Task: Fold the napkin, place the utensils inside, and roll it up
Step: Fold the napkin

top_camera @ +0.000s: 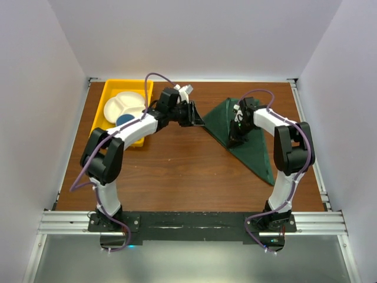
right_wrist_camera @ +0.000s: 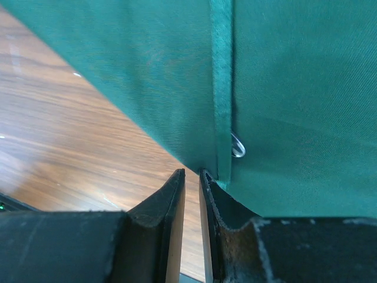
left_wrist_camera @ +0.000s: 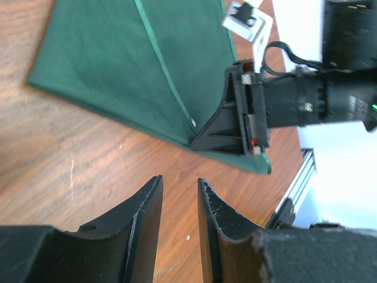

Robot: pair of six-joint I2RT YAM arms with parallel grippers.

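Green napkin (top_camera: 259, 159) lies folded on the right, long side running far-left to near-right. My left gripper (left_wrist_camera: 179, 183) has its fingers apart, holding nothing. My right gripper (right_wrist_camera: 189, 174) meets the cloth's edge; I cannot tell if it pinches. One shiny bit (right_wrist_camera: 237, 145) peeks from the hem, mostly hidden.
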